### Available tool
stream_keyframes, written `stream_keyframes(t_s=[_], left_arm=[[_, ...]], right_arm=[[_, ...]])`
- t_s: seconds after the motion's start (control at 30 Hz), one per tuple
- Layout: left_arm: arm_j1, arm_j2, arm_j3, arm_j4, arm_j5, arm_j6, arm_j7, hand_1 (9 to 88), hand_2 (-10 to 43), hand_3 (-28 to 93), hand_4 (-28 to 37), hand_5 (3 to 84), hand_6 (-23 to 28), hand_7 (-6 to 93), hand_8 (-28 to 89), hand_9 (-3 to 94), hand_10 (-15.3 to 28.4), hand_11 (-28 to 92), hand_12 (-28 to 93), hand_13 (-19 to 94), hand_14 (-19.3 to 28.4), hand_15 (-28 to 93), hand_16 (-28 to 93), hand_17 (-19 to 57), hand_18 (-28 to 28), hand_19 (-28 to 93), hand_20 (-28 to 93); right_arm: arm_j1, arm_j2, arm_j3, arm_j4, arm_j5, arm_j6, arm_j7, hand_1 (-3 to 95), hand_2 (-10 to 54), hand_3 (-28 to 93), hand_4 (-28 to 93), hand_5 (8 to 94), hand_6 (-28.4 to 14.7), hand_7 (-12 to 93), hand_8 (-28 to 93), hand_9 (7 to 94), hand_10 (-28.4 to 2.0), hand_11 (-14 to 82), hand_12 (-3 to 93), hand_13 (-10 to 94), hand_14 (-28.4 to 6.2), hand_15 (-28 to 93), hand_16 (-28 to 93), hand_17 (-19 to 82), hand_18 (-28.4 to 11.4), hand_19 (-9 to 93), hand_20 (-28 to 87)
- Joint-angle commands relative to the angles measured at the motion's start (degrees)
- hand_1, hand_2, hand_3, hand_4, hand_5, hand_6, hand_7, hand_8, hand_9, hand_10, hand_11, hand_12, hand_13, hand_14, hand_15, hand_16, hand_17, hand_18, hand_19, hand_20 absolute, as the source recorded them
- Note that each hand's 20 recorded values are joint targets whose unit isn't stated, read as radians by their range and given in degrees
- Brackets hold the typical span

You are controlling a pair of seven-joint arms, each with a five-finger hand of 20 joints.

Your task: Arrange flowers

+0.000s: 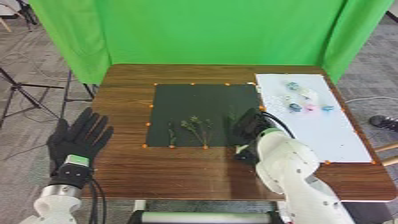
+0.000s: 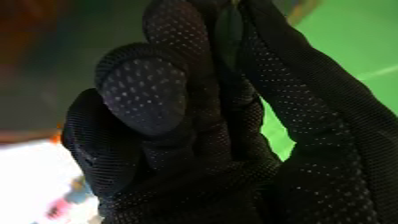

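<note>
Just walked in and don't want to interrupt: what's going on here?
The robot is arranging flowers. Its right hand is at the dark mat's right edge; whether it holds a stem, I can't tell. Green sprigs lie on the mat, small blue and pink blooms on the white sheet. The left hand is open at the table's left edge.

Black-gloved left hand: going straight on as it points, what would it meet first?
Probably the green curtain; along the left edge of the brown wooden table, the left hand seems unobstructed, though depth is unclear.
</note>
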Motion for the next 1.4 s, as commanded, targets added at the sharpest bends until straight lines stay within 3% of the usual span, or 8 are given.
stream_keyframes(t_s=[0.03, 0.4, 0.53, 0.63, 0.9, 1.0, 1.2, 1.4], left_arm=[[-0.22, -0.25, 0.99, 0.20, -1.16, -0.98, -0.39, 26.1, 13.7, 72, -28.3, 39.9, 6.8, 12.8, -9, 33.9, 13.0, 20, 11, 23, 13.0, 33, -7, -4.9, 13.0, 34, 10], [1.22, 0.36, 0.23, -0.79, -1.85, 0.99, 1.61, 26.1, 13.7, 72, -28.3, 39.8, 6.9, 13.0, -9, 33.2, 13.1, 20, 11, 23, 13.1, 33, -7, -4.8, 13.0, 34, 10], [1.36, 0.29, 0.05, -0.78, -1.95, 1.20, 1.56, 26.1, 13.6, 72, -28.3, 39.9, 7.0, 13.1, -9, 32.8, 13.0, 21, 11, 23, 13.2, 34, -7, -4.8, 13.0, 34, 10], [1.28, 0.09, 0.15, -0.78, -1.99, 1.20, 1.20, 26.1, 13.6, 72, -28.3, 39.8, 7.0, 13.2, -9, 32.6, 12.9, 21, 11, 23, 13.2, 34, -8, -4.8, 13.0, 34, 10], [1.00, -0.14, 0.18, -0.67, -2.21, 1.64, 1.17, 26.2, 13.7, 72, -28.3, 39.8, 7.1, 13.3, -9, 32.4, 13.0, 21, 11, 22, 13.1, 34, -8, -4.7, 13.0, 34, 10], [1.21, 0.05, 0.01, -0.72, -2.05, 1.50, 1.34, 26.2, 13.7, 72, -28.3, 39.7, 7.1, 13.4, -9, 32.4, 13.0, 21, 11, 22, 13.1, 34, -8, -4.7, 13.0, 34, 10], [0.77, 0.43, 0.06, -0.57, -1.70, 0.51, 1.73, 26.1, 13.8, 72, -28.3, 39.7, 7.1, 13.5, -9, 32.4, 13.1, 21, 11, 23, 13.1, 34, -8, -4.7, 12.9, 34, 10], [-1.27, 0.35, 0.32, 0.42, 0.93, -1.21, 0.17, 26.0, 13.7, 72, -28.3, 39.7, 7.1, 13.5, -9, 32.5, 13.1, 22, 11, 23, 13.1, 35, -8, -4.7, 12.9, 34, 10]], right_arm=[[2.87, 0.81, -1.96, 4.96, -1.50, 1.23, 1.40, 49.6, -9.5, 74, -18, 73.0, -3.1, 46, 20, 83.9, -13.1, 31.2, 42.4, 88, -6.4, 54, 32, 62, -18.2, 93, 52], [1.53, 2.54, -0.39, 1.71, -6.06, -5.90, 2.38, 41.8, -9.5, 70, -16, 71.8, -4.6, 43, 19, 81.3, -16.6, 36.3, 29.9, 86, -7.8, 55, 31, 60, -18.8, 93, 52], [0.93, 2.79, 0.22, 0.05, -5.23, -8.58, 2.32, 37.3, -8.8, 71, -16, 72.2, -5.7, 38, 16, 81.1, -17.3, 34.3, 28.8, 85, -8.2, 54, 31, 60, -19.1, 93, 51], [0.76, 2.71, 0.01, -0.51, -6.51, -9.53, 1.90, 33.8, -8.1, 71, -16, 72.9, -6.7, 38, -7, 80.8, -17.6, 33.1, 28.2, 85, -8.5, 54, 31, 59, -19.4, 93, 51], [0.78, 3.27, 0.20, -1.43, -11.15, -11.22, 1.61, 30.3, -6.4, 67, -16, 73.6, -8.3, 25, -7, 81.1, -18.5, 30.3, 26.8, 85, -8.9, 54, 30, 59, -19.5, 93, 50], [0.34, 4.69, -0.26, -2.43, -22.73, -10.44, -0.32, 29.6, -5.3, 67, -16, 73.3, -8.7, 24, -6, 81.2, -18.4, 30.4, 26.8, 85, -9.0, 54, 30, 59, -19.5, 93, 50], [-0.72, 8.94, 3.82, -2.34, -28.73, 1.11, -5.52, 28.9, -5.1, 67, -16, 71.5, -7.9, 31, -6, 78.4, -18.0, 35.6, 30.0, 82, -9.8, 55, 31, 57, -19.7, 93, 51], [0.70, 11.22, 6.66, 2.19, -28.98, -0.23, -4.31, 38.9, -9.4, 74, -20, 57.8, -7.3, 20, -10, 63.2, -17.8, 17.4, 18.6, 72, -12.3, 59, 27, 46, -21.7, 93, 43]])
